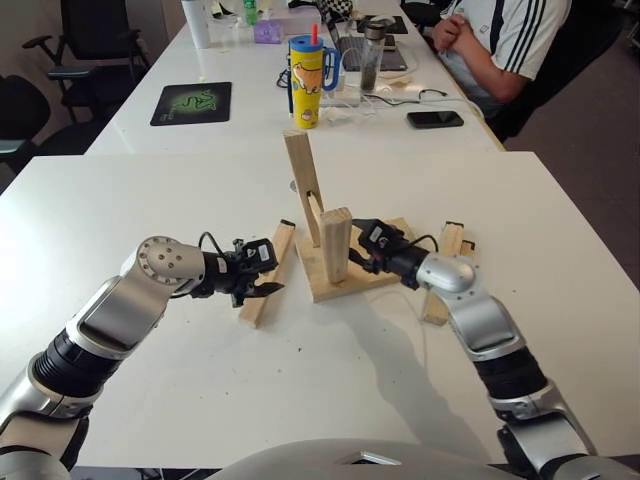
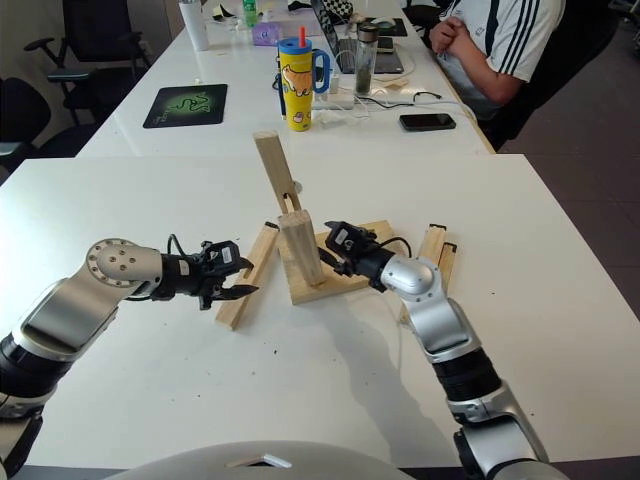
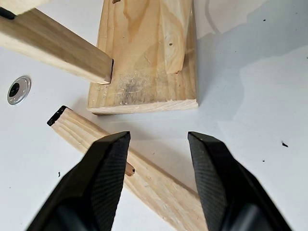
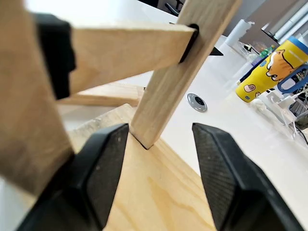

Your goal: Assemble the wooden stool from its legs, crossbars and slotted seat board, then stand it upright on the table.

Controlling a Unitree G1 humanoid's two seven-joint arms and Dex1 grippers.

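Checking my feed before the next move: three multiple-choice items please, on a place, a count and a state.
1. Where does the loose piece under the left gripper lie? A on the seat board; B on the table, left of the board; C standing upright.
2. How many legs stand in the board? A one; B two; C four.
3. The left gripper is: A open; B shut on a leg; C shut on nothing.
B: it lies flat beside the board. B: two uprights rise from it. A: its fingers stand apart.
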